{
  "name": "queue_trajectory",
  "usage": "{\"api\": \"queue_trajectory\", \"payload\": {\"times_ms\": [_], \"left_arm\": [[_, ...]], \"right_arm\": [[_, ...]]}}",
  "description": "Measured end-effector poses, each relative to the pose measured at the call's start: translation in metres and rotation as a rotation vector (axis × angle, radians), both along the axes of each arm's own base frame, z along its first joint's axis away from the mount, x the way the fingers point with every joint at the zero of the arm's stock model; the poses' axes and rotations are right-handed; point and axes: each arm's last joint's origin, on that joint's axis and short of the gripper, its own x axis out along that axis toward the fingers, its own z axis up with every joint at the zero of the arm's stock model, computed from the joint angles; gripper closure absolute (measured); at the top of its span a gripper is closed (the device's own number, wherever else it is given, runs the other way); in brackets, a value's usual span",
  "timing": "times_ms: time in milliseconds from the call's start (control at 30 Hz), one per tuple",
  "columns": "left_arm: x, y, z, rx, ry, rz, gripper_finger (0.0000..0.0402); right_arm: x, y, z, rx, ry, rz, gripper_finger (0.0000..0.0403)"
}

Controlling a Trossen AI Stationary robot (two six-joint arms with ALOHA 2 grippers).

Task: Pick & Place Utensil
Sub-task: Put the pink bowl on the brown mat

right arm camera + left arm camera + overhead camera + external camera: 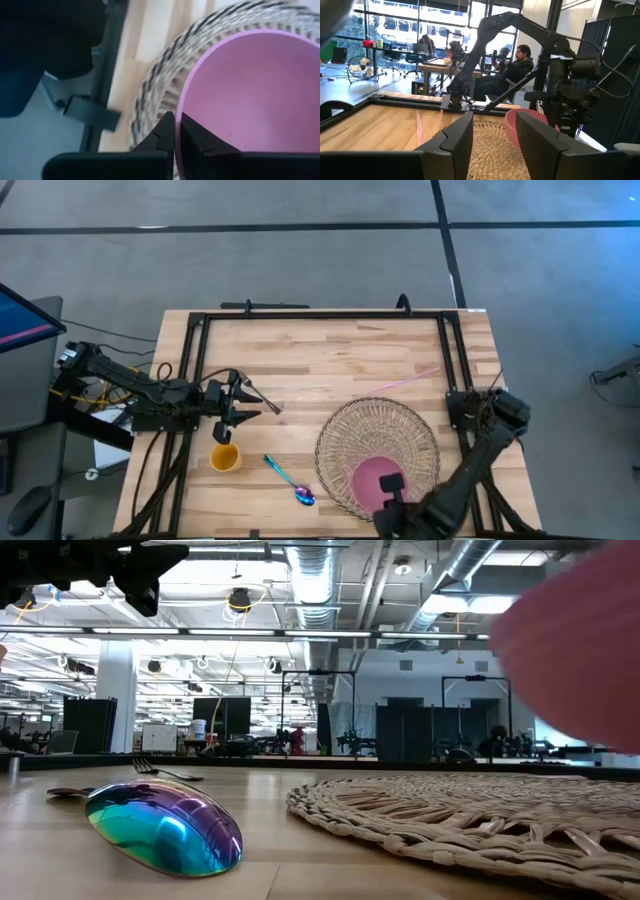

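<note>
An iridescent spoon (290,478) (165,825) lies flat on the wooden table, between a yellow cup (225,457) and a round woven mat (380,425) (450,815). A dark fork (262,398) (165,773) lies farther back. My left gripper (240,405) (494,125) hovers open beside the fork, above and beyond the cup, holding nothing. My right gripper (390,485) (177,125) is shut on a pink bowl (370,475) (250,90) (580,650) over the mat's near part. My right gripper pinches the pink bowl's rim (186,107) between its two fingers, one inside the bowl and one outside. It comes from the table's right side, slanting down. In the low view the bowl appears raised above the mat.
A thin pink straw (405,380) (418,125) lies on the table beyond the mat. A black metal frame (320,313) runs along the far, left and right edges. Bare wood lies in the far middle of the table. People sit at desks in the room behind.
</note>
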Motion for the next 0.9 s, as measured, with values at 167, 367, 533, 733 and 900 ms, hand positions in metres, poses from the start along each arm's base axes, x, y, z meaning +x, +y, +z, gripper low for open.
{"api": "queue_trajectory", "payload": {"times_ms": [167, 367, 533, 733, 900], "left_arm": [[0.0, 0.0, 0.0, -0.001, 0.0, 0.0, 0.0252], [-0.001, 0.0, 0.002, -0.008, -0.018, 0.0, 0.0252], [-0.001, 0.0, 0.002, -0.015, -0.021, -0.002, 0.0252], [-0.001, 0.0, 0.002, -0.017, -0.025, -0.002, 0.0252], [-0.001, 0.0, 0.003, -0.019, -0.031, -0.002, 0.0252]], "right_arm": [[-0.004, 0.007, 0.002, 0.039, -0.032, -0.028, 0.0394], [-0.009, -0.001, -0.018, -0.002, -0.006, -0.076, 0.0389], [-0.014, -0.011, -0.041, -0.001, 0.031, -0.132, 0.0392], [-0.009, -0.014, -0.042, 0.022, 0.042, -0.151, 0.0377], [-0.007, -0.02, -0.044, 0.028, 0.066, -0.213, 0.0351]]}}
